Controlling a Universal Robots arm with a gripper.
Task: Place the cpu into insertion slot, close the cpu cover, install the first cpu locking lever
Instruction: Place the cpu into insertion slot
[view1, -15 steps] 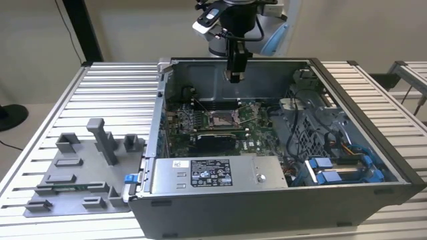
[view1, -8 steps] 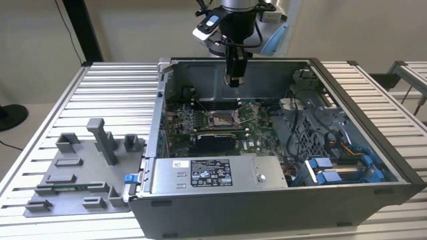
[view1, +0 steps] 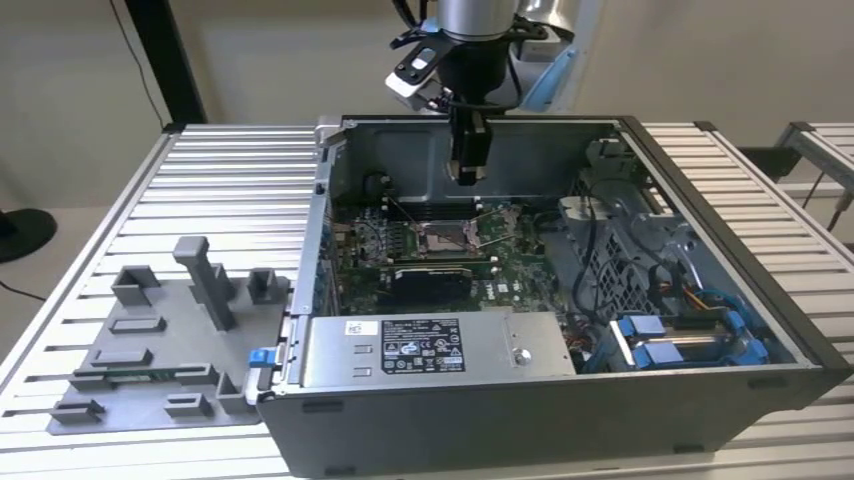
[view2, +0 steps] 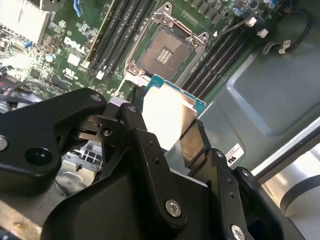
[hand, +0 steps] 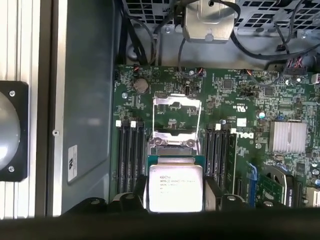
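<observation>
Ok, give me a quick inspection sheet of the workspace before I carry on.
Surface: slatted metal table, with the open computer case standing on it.
Job's things: cpu held above the board; insertion slot empty; cpu cover raised open.
Clutter: grey fixture tray beside the case.
Gripper: gripper shut on the cpu, over the case.
Cables: cable bundle inside the case, apart from the slot.
Surroundings: second table at the exterior view's right.

The cpu (hand: 176, 187) top is smooth, shiny metal. The case (view1: 561, 420) is dull grey metal. The table (view1: 227, 170) is shiny ribbed metal.
</observation>
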